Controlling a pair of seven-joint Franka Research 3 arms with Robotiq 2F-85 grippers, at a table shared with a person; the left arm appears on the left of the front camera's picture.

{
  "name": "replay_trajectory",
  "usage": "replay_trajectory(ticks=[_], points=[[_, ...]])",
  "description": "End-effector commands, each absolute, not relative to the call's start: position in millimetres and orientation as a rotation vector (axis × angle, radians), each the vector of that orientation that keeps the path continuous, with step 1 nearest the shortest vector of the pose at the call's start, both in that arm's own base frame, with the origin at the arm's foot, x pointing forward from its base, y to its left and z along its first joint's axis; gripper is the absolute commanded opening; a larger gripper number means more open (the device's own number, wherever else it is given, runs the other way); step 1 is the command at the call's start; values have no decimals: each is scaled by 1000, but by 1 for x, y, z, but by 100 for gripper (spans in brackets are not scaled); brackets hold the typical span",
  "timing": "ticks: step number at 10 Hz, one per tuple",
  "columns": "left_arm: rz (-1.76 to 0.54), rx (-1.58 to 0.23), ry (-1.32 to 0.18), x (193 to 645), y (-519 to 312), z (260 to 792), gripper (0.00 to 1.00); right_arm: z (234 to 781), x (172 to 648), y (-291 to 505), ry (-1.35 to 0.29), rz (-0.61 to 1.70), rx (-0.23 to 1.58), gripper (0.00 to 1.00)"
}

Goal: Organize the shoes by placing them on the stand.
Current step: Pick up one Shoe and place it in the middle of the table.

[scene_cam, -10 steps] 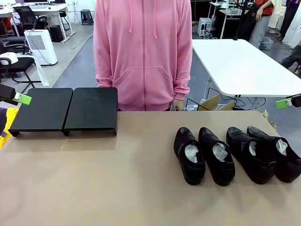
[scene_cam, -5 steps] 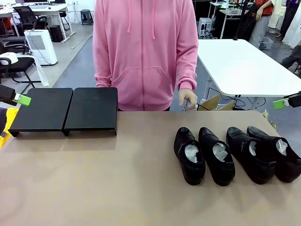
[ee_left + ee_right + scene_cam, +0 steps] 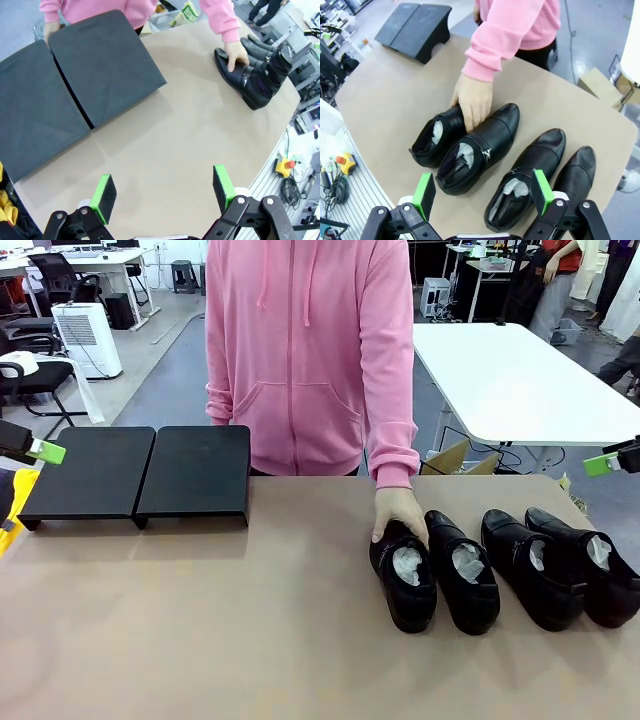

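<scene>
Four black shoes [image 3: 465, 575], stuffed with white paper, stand in a row on the right of the table [image 3: 230, 620], well apart from the stand [image 3: 195, 472] at far left. The person's hand [image 3: 400, 512] rests palm-down on the leftmost shoe [image 3: 405, 585]. In the right wrist view its fingers [image 3: 472, 112] drape over the toe. The left gripper [image 3: 163, 192] and right gripper [image 3: 483, 191] hover with jaws wide, holding nothing.

Open-plan office used as a robot lab, long white table [image 3: 520, 380] at right, black swivel chairs [image 3: 55, 275] upper left, white air unit [image 3: 88, 338] on grey floor [image 3: 175, 380], red emergency-stop button [image 3: 286, 165] lower right of the left wrist view
</scene>
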State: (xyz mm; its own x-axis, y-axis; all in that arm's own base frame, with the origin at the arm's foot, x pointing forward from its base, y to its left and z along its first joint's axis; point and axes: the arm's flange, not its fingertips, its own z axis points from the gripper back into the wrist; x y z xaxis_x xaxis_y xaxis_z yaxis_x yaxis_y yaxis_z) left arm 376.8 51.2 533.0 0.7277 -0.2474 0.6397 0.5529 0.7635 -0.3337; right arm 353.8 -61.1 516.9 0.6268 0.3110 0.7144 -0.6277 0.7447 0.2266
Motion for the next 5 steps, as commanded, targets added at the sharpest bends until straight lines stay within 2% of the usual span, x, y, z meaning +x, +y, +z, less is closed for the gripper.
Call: replay_trajectory(ticks=[1,5], points=[[-486,-557,-621,379,53,533,100,516,353,-64,-724,592,508,100],[-486,-557,-621,379,53,533,100,517,353,-62,-677,592,501,100]])
